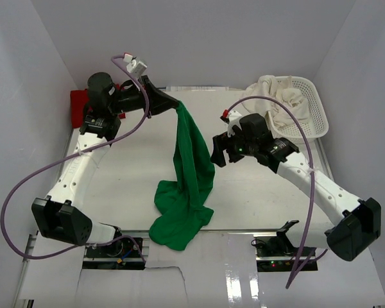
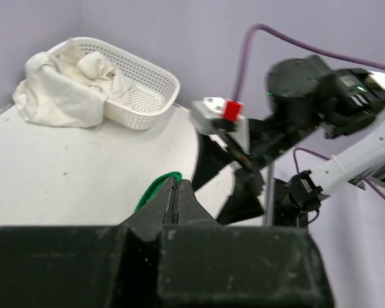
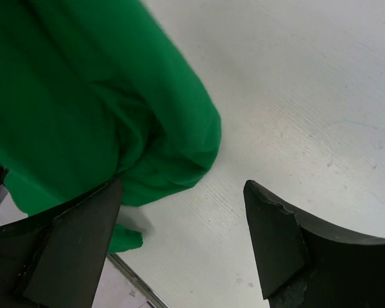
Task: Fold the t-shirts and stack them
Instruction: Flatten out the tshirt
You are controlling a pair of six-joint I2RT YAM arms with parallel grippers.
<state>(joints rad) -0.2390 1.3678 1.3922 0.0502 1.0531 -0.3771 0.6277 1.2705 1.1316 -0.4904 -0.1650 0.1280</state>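
aloft — green t-shirt [image 1: 194, 160] in left gripper [image 1: 174, 103]

The green t-shirt [image 1: 191, 173] hangs in the air, pinched at one edge by the left gripper [image 1: 172, 104], whose fingers are pressed together on the cloth. From there it drops in a long twisted drape, and its lower half piles in loose folds on the table [image 1: 269, 192] near the front edge, between the two arms. The red t-shirt [image 1: 79, 106] sits at the far left, mostly hidden behind the left arm. The cream-white t-shirts [image 1: 277, 102] are bunched, unfolded, in the basket [image 1: 316, 109] at far right, cloth spilling over its rim onto the table.
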